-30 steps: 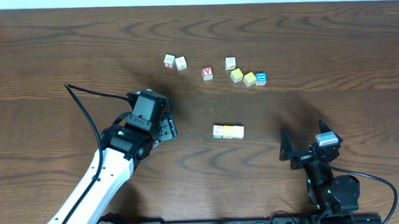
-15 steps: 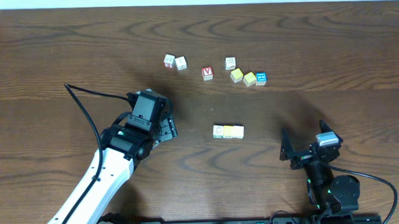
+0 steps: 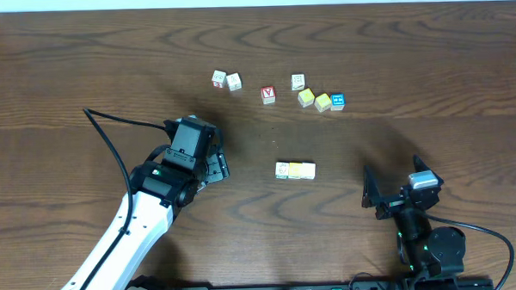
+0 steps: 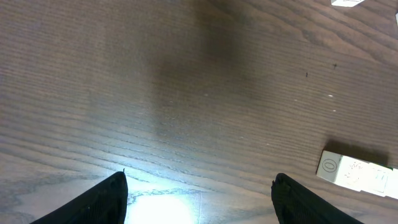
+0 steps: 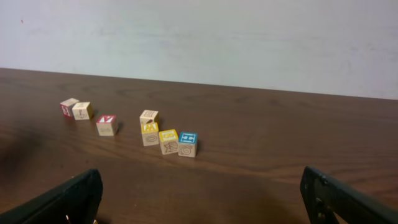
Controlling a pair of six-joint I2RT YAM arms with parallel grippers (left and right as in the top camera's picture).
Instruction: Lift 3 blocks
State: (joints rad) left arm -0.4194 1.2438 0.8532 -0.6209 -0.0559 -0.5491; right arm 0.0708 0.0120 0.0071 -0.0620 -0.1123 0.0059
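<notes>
The 3 blocks lie side by side in a short row on the wooden table: a white one with a green mark [image 3: 282, 170], a yellow one [image 3: 295, 170] and a cream one [image 3: 308, 171]. In the left wrist view the row [image 4: 356, 173] shows at the right edge. My left gripper [image 3: 219, 162] [image 4: 199, 200] hovers open to the left of the row, with bare table between its fingers. My right gripper [image 3: 395, 187] [image 5: 205, 199] is open near the front right, well apart from the row, holding nothing.
Several loose cubes sit farther back: a pair [image 3: 226, 80] at the left, a red-faced one [image 3: 268, 95] [image 5: 106, 124], a pale one [image 3: 298, 82], two yellow ones [image 3: 314, 100] and a blue-faced one [image 3: 337, 101] [image 5: 187, 144]. A black cable [image 3: 120, 124] trails behind the left arm.
</notes>
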